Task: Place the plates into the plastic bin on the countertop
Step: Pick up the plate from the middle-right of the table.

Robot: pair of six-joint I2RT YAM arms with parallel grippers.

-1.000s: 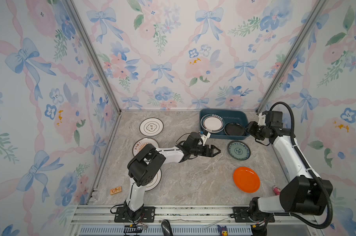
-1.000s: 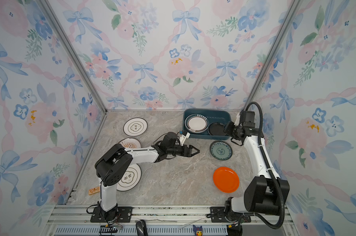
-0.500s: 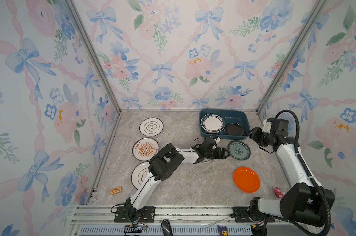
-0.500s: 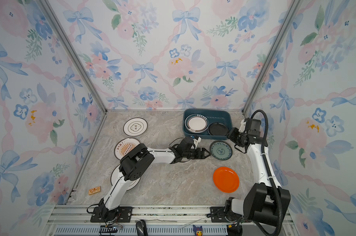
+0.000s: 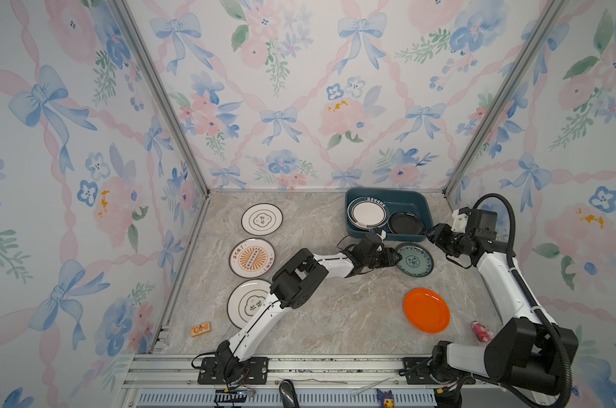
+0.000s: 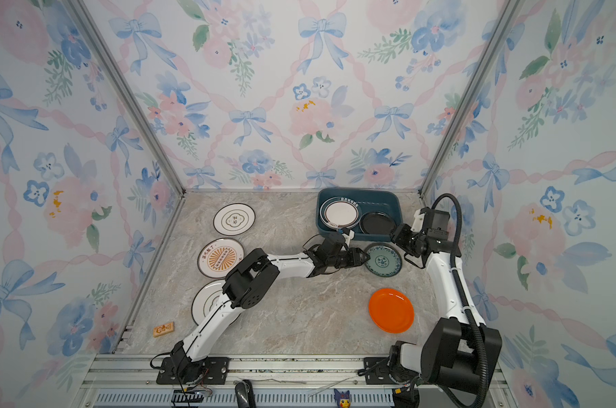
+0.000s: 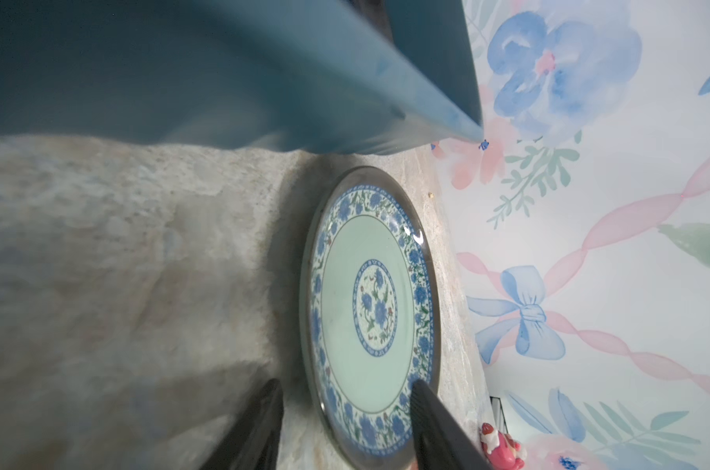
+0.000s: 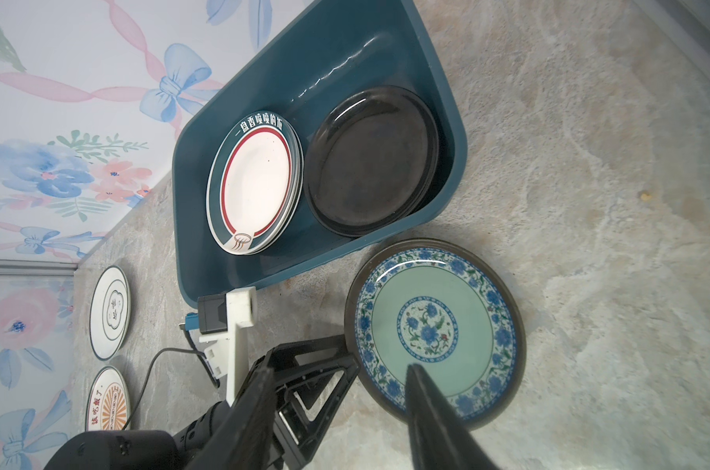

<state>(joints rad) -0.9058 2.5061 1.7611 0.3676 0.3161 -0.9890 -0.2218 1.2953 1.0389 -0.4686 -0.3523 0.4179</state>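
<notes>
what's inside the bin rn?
Inside the plastic bin: a teal-rimmed white plate and a black plate, side by side. More rims peek out beneath the white one; those plates' faces and count are covered.

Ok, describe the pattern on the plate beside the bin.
Plate: pale green, blue floral medallion and border, dark rim; best in right wrist view.

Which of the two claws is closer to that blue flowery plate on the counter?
Left. The left gripper is at the rim of the plate, a finger on either side. The right gripper hangs off the opposite side, by a corner of the bin, clear of the plate.
</notes>
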